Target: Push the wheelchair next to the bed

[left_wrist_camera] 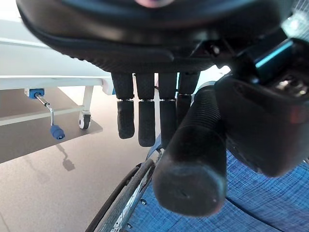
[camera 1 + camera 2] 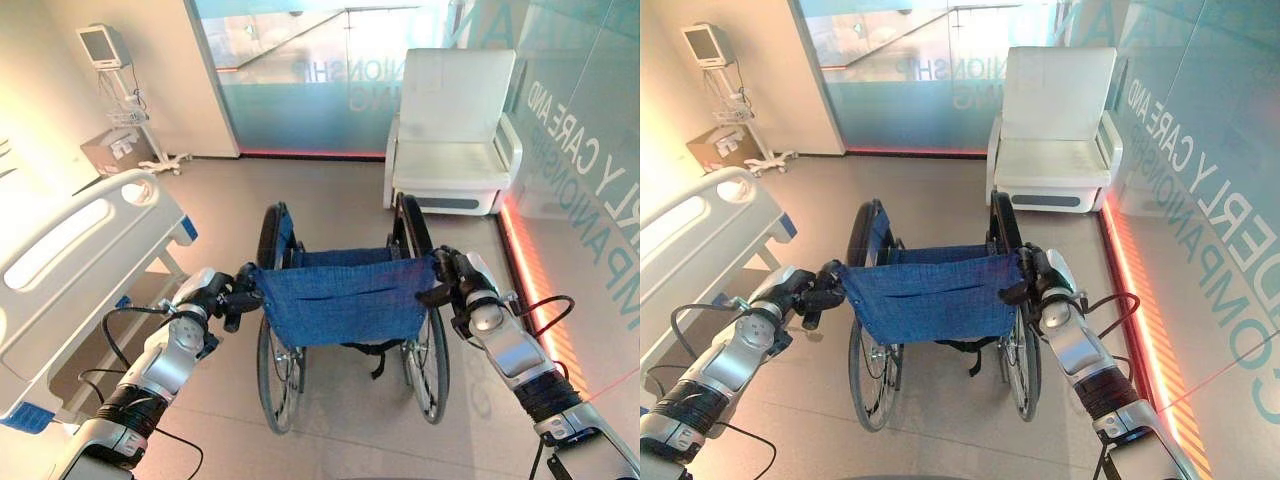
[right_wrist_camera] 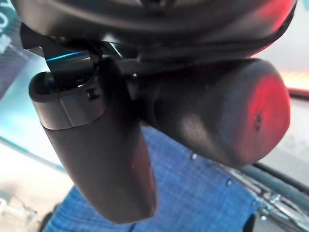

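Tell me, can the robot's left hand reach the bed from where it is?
Probably not right now. The left hand is busy at the wheelchair handle, and bare floor lies between it and the bed on its left.

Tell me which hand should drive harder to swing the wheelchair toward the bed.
Probably the right hand. The bed lies on the robot's left, and the wheelchair faces straight ahead, so more push on the right handle should turn it left. The left hand is at its handle to steady.

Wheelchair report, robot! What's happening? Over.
Left hand and right hand on the wheelchair handles. Bed beside it on the left. White armchair further ahead.
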Tool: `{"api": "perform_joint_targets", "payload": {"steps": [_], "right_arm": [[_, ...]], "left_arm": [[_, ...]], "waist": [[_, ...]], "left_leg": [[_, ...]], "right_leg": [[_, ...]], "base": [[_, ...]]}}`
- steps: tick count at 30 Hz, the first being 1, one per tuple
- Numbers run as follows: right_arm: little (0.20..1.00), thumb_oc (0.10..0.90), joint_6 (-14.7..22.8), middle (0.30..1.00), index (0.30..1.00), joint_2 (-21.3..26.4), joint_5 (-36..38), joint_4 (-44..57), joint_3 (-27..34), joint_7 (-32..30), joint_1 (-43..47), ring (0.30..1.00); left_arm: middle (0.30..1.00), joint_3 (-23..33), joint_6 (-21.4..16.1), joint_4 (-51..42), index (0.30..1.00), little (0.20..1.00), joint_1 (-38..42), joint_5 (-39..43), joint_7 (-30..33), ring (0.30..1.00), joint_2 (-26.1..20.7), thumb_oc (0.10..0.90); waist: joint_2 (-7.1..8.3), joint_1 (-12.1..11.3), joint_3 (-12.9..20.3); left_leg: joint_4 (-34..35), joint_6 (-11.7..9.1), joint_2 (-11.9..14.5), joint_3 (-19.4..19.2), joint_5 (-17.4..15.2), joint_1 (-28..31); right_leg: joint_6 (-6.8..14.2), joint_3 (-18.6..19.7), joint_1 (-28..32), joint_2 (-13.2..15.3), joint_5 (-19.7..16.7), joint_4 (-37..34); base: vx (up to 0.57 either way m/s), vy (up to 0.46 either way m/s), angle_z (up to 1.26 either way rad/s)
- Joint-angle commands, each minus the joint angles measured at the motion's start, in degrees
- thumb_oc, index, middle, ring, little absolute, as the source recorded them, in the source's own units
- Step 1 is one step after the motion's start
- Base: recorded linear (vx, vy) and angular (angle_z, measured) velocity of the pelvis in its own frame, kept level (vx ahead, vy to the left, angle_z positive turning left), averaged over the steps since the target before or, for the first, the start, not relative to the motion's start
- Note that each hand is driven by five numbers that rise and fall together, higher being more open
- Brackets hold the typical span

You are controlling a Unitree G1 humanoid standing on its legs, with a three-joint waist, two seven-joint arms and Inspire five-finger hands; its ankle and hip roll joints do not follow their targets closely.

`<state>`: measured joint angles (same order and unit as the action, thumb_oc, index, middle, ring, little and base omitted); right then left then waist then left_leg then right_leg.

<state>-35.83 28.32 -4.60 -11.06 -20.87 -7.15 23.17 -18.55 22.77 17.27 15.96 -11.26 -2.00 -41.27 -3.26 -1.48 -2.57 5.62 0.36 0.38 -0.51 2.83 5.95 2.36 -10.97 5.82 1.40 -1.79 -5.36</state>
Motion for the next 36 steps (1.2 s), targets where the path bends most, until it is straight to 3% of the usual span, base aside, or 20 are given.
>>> {"api": "perform_joint_targets", "payload": {"steps": [1, 2, 3, 4, 12, 15, 31, 36], "right_arm": [[0.900, 0.800, -8.6, 0.900, 0.900, 0.2, -5.2, -7.4, -6.1, 10.1, -3.1, 0.900], [0.829, 0.753, -9.1, 0.829, 0.829, 0.3, -6.1, -7.4, -6.2, 11.6, -2.8, 0.829], [0.331, 0.420, -9.7, 0.331, 0.331, 0.7, -6.7, -7.7, -6.6, 13.6, -2.4, 0.331], [0.300, 0.400, -10.4, 0.300, 0.300, 0.8, -7.6, -8.0, -6.9, 15.5, -1.9, 0.300], [0.300, 0.400, -12.0, 0.300, 0.300, 0.6, -8.8, -14.0, -9.9, 22.4, 2.4, 0.300], [0.300, 0.400, -11.9, 0.300, 0.300, 0.4, -7.6, -15.4, -10.6, 22.1, 3.4, 0.300], [0.300, 0.400, -9.1, 0.300, 0.300, -1.4, -4.9, -16.4, -8.6, 10.2, 1.7, 0.300], [0.300, 0.400, -4.5, 0.300, 0.300, -2.2, -1.5, -16.1, -7.6, 4.4, 0.8, 0.300]], "left_arm": [[0.300, -2.6, -1.5, 2.8, 0.300, 0.300, -1.3, -2.1, -2.4, 0.300, -0.1, 0.400], [0.300, -2.6, -1.6, 2.8, 0.300, 0.300, -1.2, -2.1, -2.3, 0.300, -0.1, 0.400], [0.300, -2.6, -1.7, 2.8, 0.300, 0.300, -0.8, -2.1, -2.2, 0.300, -0.4, 0.400], [0.300, -2.6, -1.9, 2.7, 0.300, 0.300, -0.4, -2.1, -2.3, 0.300, -0.6, 0.400], [0.300, -3.9, -3.2, 4.1, 0.300, 0.300, 2.7, -3.2, -1.9, 0.300, -0.4, 0.400], [0.300, -4.3, -3.6, 4.3, 0.300, 0.300, 3.3, -3.5, -1.8, 0.300, -0.5, 0.400], [0.300, -4.1, -6.4, 4.2, 0.300, 0.300, 2.4, -4.8, 2.1, 0.300, 1.8, 0.400], [0.300, -4.2, -7.3, 4.3, 0.300, 0.300, 2.1, -4.0, 4.7, 0.300, 2.9, 0.400]], "waist": [[2.99, -0.7, -3.1], [3.06, -0.7, -3.1], [3.17, -0.8, -3.0], [3.28, -0.9, -3.0], [3.93, -1.9, -2.9], [4.07, -2.2, -2.9], [3.84, -1.9, -2.8], [3.60, -1.7, -3.0]], "left_leg": [[-0.6, 1.1, -3.0, -1.4, -2.2, -0.1], [-0.6, 1.1, -3.0, -1.4, -2.3, -0.1], [-0.6, 1.1, -2.9, -1.4, -2.3, 0.0], [-0.6, 1.1, -3.0, -1.3, -2.2, 0.0], [-0.6, 1.0, -3.0, -0.8, -2.2, 0.1], [-0.6, 1.0, -3.0, -0.6, -2.2, 0.1], [-0.6, 1.2, -3.1, -0.8, -2.5, 0.1], [-0.6, 1.2, -3.0, -1.0, -2.6, 0.2]], "right_leg": [[2.6, 1.8, 0.4, 2.9, -0.8, 0.4], [2.6, 1.7, 0.5, 2.9, -0.8, 0.4], [2.6, 1.6, 0.5, 3.0, -0.8, 0.4], [2.6, 1.5, 0.5, 3.0, -0.8, 0.4], [2.4, 0.8, 0.9, 3.1, -0.8, 0.4], [2.4, 0.6, 1.0, 3.2, -0.8, 0.4], [2.5, 1.1, 0.8, 3.2, -0.8, 0.5], [2.5, 1.2, 0.7, 3.3, -0.8, 0.7]], "base": [[0.00, 0.000, 0.00], [0.00, 0.000, 0.00], [0.00, 0.000, 0.00], [0.00, 0.000, 0.00], [0.00, -0.005, 0.02], [0.00, -0.011, 0.07], [0.00, 0.000, 0.00], [0.00, 0.000, 0.00]]}}
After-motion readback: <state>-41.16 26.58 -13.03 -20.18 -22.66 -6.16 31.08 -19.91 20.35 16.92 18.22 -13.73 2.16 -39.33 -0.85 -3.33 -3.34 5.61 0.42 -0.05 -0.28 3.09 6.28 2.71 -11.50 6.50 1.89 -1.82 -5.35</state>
